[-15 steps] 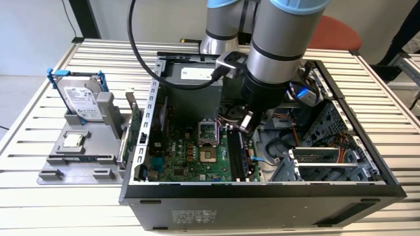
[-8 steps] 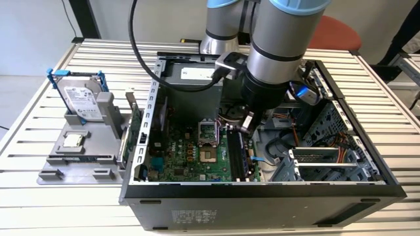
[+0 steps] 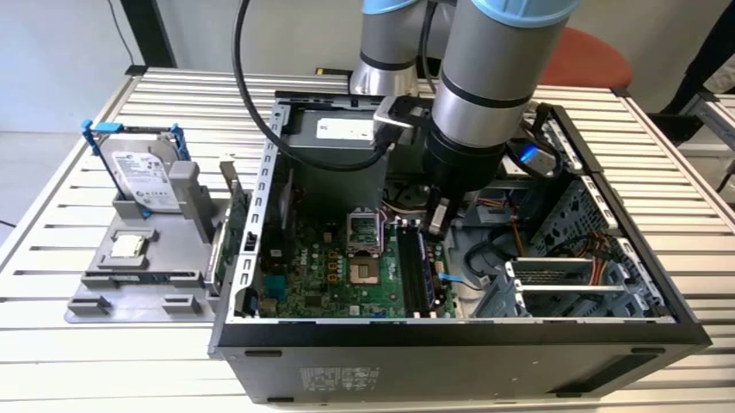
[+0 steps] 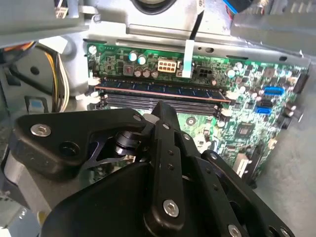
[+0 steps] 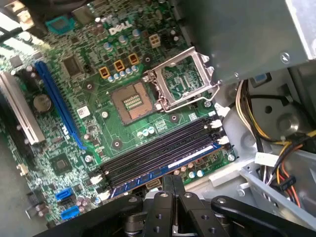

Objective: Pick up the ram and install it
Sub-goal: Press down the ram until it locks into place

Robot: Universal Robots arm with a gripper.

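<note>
Hovering fingers (image 3: 436,225) clenched, one ram (image 5: 163,170) seated among four slots (image 5: 158,153)

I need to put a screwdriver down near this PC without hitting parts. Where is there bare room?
Free: the slatted table in front of the grey holder tray, and the slats behind the drive. Crowded: inside the case, where the pincer hangs over the ram in its slot, with cables beside it.

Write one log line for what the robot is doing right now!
gripper: above ram slots, carrying nothing seen | ram: seated in motherboard slot | CPU socket: open
</note>
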